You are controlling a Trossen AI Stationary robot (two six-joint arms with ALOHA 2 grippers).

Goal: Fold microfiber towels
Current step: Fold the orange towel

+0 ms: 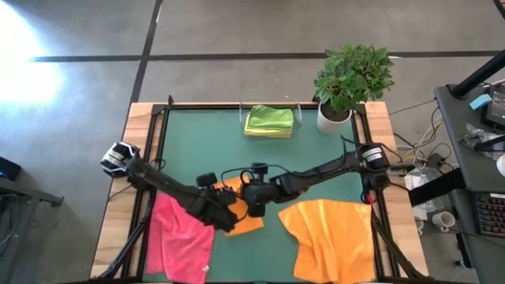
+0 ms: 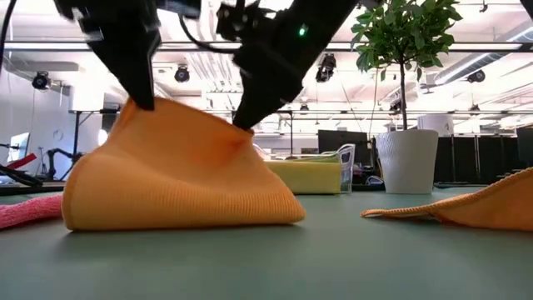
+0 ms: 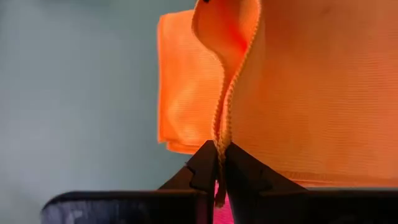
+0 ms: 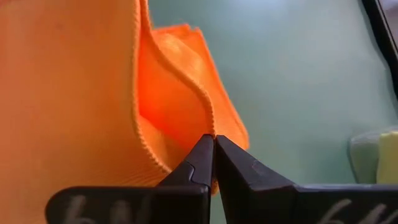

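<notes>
Grey concrete floor (image 1: 237, 31), ceiling lights (image 2: 181, 73), cluttered desk (image 1: 473, 158) beside the table.

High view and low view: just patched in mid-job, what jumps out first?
Both grippers, left gripper and right gripper, are shut on edges of a soft orange microfiber towel, lifting it tent-like at the green table mat's centre. A rumpled pink towel lies front left, a second orange towel front right.

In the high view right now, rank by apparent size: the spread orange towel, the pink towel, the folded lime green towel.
1. spread orange towel
2. pink towel, fairly close to it and partly under the left arm, so unsure
3. folded lime green towel, clearly smallest
</notes>
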